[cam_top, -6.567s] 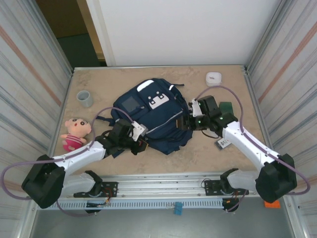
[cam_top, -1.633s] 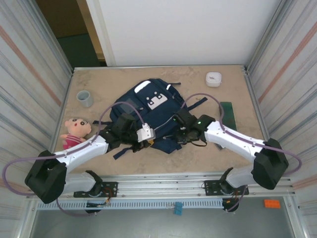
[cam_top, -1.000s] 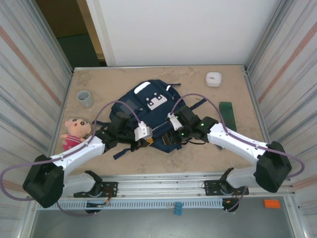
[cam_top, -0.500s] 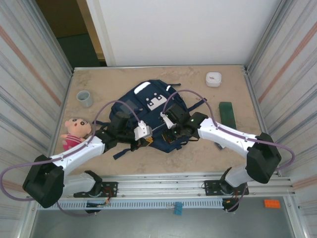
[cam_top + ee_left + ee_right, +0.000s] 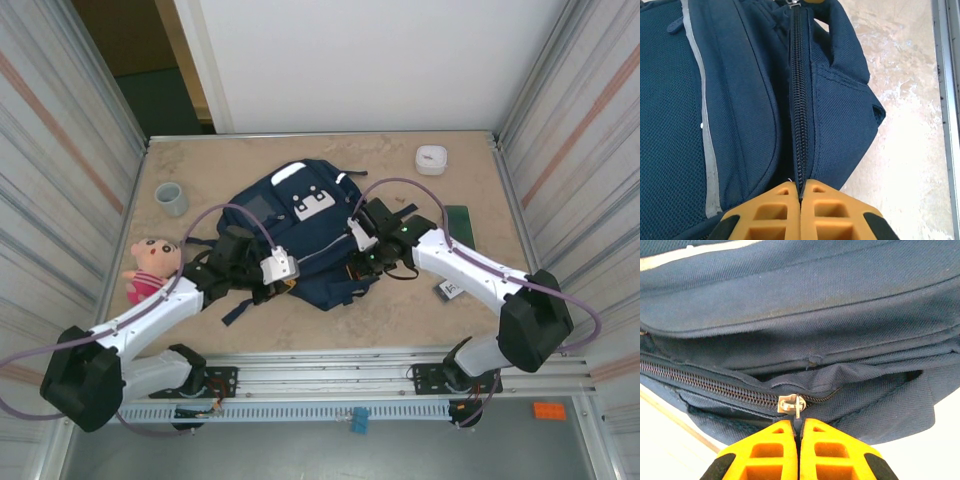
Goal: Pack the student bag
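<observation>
The student bag (image 5: 300, 225) lies flat mid-table, navy with white patches near its top. My left gripper (image 5: 291, 286) is at the bag's near left corner. In the left wrist view it (image 5: 800, 187) is shut on the bag's fabric at the closed zipper line (image 5: 799, 100). My right gripper (image 5: 357, 265) is at the bag's near right edge. In the right wrist view it (image 5: 797, 423) is shut on the metal zipper pull (image 5: 798, 407). The zipper is closed to the left of the slider (image 5: 788, 404), and a short gap in the fabric shows to its right.
A pink doll (image 5: 150, 268) lies left of the left arm, with a grey cup (image 5: 171, 198) behind it. A white round box (image 5: 432, 159) sits at the back right. A dark green flat thing (image 5: 463, 225) lies behind the right arm and a small card (image 5: 447, 290) in front of it.
My right gripper closed on the zipper pull and moved right along the bag's near edge. The bag shifted slightly left and away. My left gripper kept its hold and drew back left.
</observation>
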